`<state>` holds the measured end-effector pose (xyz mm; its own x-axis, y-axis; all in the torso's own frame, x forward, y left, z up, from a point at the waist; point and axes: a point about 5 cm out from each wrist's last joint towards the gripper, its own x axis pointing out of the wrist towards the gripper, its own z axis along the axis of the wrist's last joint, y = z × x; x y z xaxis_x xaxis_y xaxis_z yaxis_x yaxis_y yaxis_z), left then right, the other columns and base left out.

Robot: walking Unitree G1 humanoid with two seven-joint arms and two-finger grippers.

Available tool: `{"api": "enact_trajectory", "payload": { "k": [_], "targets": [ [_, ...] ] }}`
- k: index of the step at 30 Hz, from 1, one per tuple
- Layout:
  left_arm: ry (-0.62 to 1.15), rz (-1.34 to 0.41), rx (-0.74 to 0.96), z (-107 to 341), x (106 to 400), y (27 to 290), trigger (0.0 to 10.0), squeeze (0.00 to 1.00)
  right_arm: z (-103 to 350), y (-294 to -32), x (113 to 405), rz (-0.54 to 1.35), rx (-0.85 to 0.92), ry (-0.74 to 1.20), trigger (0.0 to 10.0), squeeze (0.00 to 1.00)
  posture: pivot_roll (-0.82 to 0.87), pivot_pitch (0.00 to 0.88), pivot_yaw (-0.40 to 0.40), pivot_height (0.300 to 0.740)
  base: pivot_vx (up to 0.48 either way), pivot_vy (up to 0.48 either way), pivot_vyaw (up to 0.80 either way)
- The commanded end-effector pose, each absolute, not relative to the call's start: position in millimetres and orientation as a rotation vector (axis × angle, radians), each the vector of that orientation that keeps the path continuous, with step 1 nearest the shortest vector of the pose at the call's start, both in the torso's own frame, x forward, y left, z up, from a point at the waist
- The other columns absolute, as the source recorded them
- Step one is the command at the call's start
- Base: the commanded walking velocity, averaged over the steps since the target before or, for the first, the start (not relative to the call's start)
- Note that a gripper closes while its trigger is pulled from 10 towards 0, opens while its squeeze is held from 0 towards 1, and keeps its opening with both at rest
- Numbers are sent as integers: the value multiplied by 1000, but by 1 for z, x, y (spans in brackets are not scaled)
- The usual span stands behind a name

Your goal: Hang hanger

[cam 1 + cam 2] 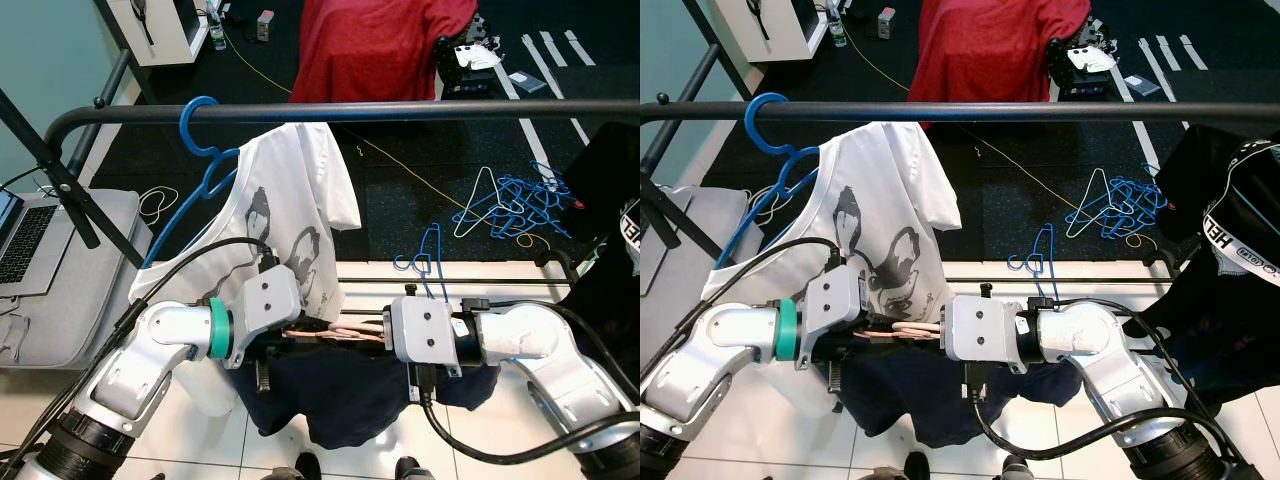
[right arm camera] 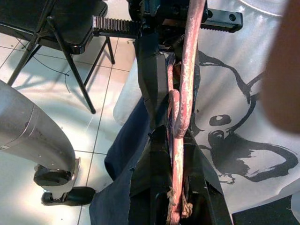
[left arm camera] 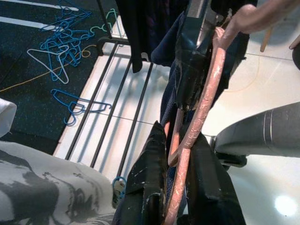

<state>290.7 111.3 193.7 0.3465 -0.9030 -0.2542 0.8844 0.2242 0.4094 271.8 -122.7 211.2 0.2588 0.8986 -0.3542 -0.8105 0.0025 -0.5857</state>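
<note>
While the black rail (image 1: pixel 400 111) runs across the top of the scene, both arms meet low in front of it, and the pink hanger (image 1: pixel 345 329) sits level between them, well below that rail. The left hand (image 3: pixel 171 187) is clamped tight on one end of the hanger, its black fingers (image 3: pixel 147 178) pinching the pink wire from both sides. The right hand (image 2: pixel 176 187) grips the other end the same way, fingers (image 2: pixel 159 173) closed snug around the wire. A dark navy garment (image 1: pixel 345 395) hangs off the hanger and droops down between the two wrists towards the white tiled floor (image 1: pixel 200 440). Up on the rail, a blue hanger (image 1: pixel 200 135) is already hooked on, carrying a white printed T-shirt (image 1: pixel 285 215) that falls just behind the left arm. Further back on the dark mat lies a tangle of spare blue hangers (image 1: pixel 515 205), with one more blue hanger (image 1: pixel 425 260) resting near the low rack bars (image 1: pixel 450 283). A red cloth (image 1: pixel 375 45) is draped at the far side, and a laptop (image 1: pixel 25 240) sits open at the far left
</note>
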Motion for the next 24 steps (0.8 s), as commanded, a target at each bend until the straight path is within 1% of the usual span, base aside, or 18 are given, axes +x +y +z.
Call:
{"api": "enact_trajectory", "payload": {
  "k": [1, 11, 12, 14, 15, 16, 17, 18, 24],
  "targets": [
    [-49, -1226, 552, 194, 289, 116, 0, 0, 201, -123, 268, 1383, -813, -96, 0, 0, -252, 227, 181, 740, 0, 0, 0],
    [-54, -1234, 495, 195, 288, 112, 0, 0, 202, -122, 269, 1367, -820, -112, 0, 0, -255, 222, 179, 740, 0, 0, 0],
    [-57, -1231, 490, 196, 288, 111, 0, 0, 202, -122, 270, 1358, -824, -118, 8706, 0, -255, 222, 179, 740, 0, 0, 0],
    [-59, -1229, 488, 196, 288, 111, 0, 0, 202, -121, 270, 1351, -826, -123, 8706, 0, -255, 222, 179, 740, 0, 0, 0],
    [-57, -1224, 476, 196, 289, 109, 0, 0, 205, -120, 272, 1330, -822, -152, 10000, 0, -255, 222, 181, 740, 0, 0, 0],
    [-57, -1224, 476, 196, 289, 109, 0, 0, 205, -120, 272, 1330, -822, -152, 10000, 0, -255, 222, 181, 740, 0, 0, 0],
    [-54, -1219, 472, 196, 289, 109, 353, 0, 207, -119, 272, 1321, -820, -167, 10000, 0, -255, 222, 181, 740, 0, 0, 0],
    [-52, -1218, 475, 196, 289, 109, 10000, 0, 209, -119, 273, 1310, -794, -173, 10000, 1000, -256, 222, 181, 740, 0, 0, 0],
    [-48, -1205, 492, 194, 291, 110, 10000, 0, 214, -121, 270, 1299, -782, -174, 10000, 1000, -257, 227, 183, 740, 0, 0, 0]
  ]
}}
